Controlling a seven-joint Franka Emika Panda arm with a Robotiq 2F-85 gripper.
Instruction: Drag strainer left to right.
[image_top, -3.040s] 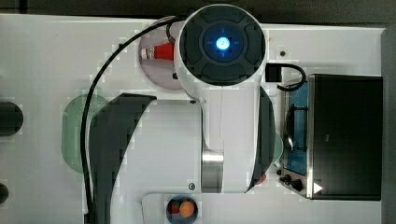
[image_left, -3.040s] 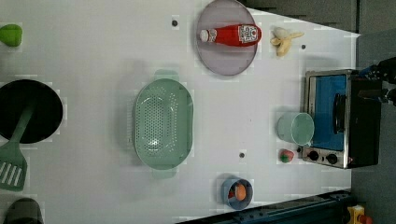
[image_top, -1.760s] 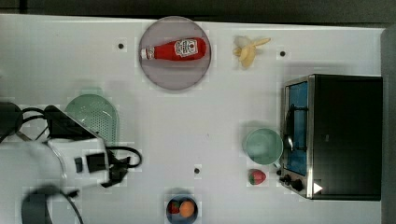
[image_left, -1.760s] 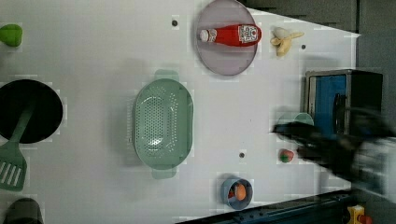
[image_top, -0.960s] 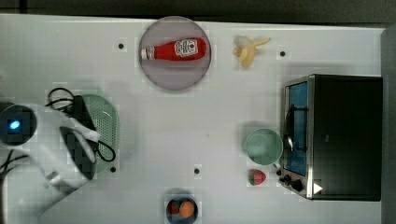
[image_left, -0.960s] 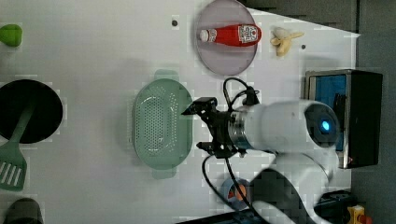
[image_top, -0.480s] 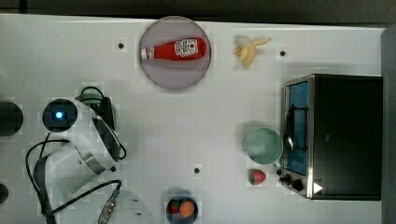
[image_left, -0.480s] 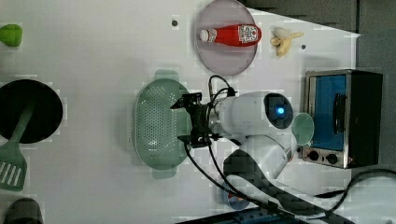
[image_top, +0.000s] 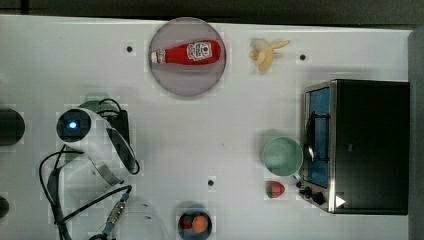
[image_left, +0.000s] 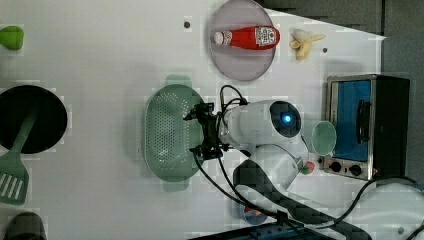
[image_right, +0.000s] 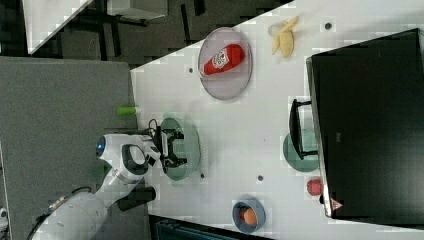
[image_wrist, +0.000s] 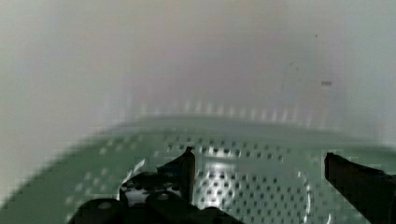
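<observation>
The gripper (image_left: 200, 131) is now hanging with wide open jaws over the strainer (image_left: 167, 131), where it already was a moment ago. The strainer is sitting unmoved on the table (image_left: 100, 60), between the black pan (image_left: 30, 120) at one edge and the toaster oven (image_left: 367, 125). I judge the drag is not started yet.

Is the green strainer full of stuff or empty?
Empty as far as shown: the strainer shows only its bare holed bottom in the left view, though the open gripper covers one edge.
</observation>
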